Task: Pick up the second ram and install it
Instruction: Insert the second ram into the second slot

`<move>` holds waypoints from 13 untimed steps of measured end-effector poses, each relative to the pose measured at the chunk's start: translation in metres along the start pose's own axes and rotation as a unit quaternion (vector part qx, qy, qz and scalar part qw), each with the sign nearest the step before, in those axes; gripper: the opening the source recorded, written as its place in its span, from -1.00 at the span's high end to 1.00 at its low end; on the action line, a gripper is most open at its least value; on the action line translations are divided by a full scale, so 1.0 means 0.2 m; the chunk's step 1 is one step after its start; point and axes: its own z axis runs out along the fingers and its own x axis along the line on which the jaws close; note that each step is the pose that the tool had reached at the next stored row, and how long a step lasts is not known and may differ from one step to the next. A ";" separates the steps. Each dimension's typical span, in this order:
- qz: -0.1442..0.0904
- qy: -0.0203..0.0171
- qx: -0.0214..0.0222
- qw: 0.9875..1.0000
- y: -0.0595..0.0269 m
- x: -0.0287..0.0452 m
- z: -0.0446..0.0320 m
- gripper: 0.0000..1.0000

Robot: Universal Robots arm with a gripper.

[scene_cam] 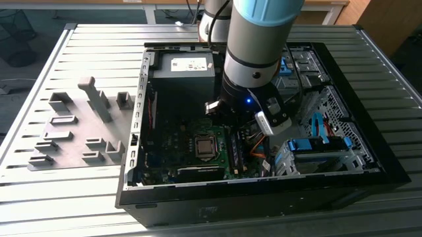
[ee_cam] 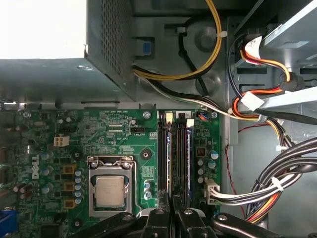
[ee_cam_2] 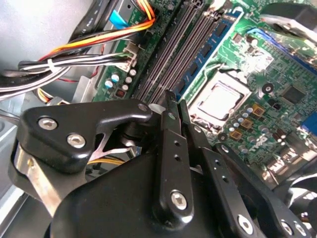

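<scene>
Second ram (ee_cam: 173, 158): thin stick seen edge-on, standing among the long dark memory slots (ee_cam: 162, 158) on the green board, in line with the slit between the fingers.
Gripper (ee_cam: 173, 201): black metal fingers (ee_cam_2: 171, 144) drawn almost together, with a narrow slit between them. The tips sit at the end of the slots. I cannot tell whether they pinch the stick.
Neighbouring stick (ee_cam_2: 205, 47): blue-green, seated in a slot just beside.
Board (ee_cam: 119, 129): green and flat, with a square silver processor (ee_cam: 109, 191) in a metal frame.
Cables (ee_cam: 277, 183): black, white, yellow, orange and red bundles, tied with white straps, beside the board.
Case (scene_cam: 396, 163): open black box lying flat. It holds the board, a grey perforated power box (scene_cam: 181, 74) and a metal drive cage with blue latches (scene_cam: 316, 145).
Arm (scene_cam: 254, 49): grey and pale blue, reaching down into the case.
Table (scene_cam: 66, 197): slatted metal, with a grey tray of block-shaped holders (scene_cam: 72, 128) at the exterior view's left.
</scene>
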 end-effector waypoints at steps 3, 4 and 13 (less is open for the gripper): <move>0.000 0.000 0.000 1.000 0.000 0.000 0.001 0.73; 0.000 0.000 -0.001 1.000 0.000 -0.001 0.003 0.73; 0.000 0.000 -0.001 1.000 0.000 -0.001 0.021 0.73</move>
